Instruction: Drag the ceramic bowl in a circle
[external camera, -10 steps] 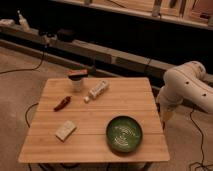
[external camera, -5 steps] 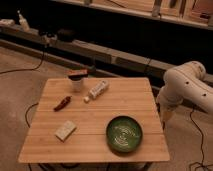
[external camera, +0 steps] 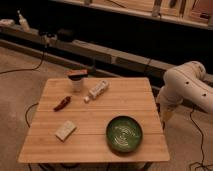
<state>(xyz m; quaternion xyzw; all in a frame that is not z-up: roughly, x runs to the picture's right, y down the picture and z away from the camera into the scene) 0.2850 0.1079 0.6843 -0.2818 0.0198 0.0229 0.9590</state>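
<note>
The ceramic bowl (external camera: pixel 124 133), round, shallow and dark green with pale swirls inside, sits on the wooden table (external camera: pixel 125 102) near its front right corner. My white arm (external camera: pixel 187 85) bends in from the right. The gripper (external camera: pixel 167 116) hangs at the arm's lower end, just off the table's right edge, to the right of the bowl and a little behind it. It does not touch the bowl.
A small white cup with a brown lid (external camera: pixel 77 80) stands at the back left. A white bottle (external camera: pixel 98 89) lies beside it. A red object (external camera: pixel 62 103) and a pale block (external camera: pixel 65 130) lie on the left half. Dark shelving runs behind the table.
</note>
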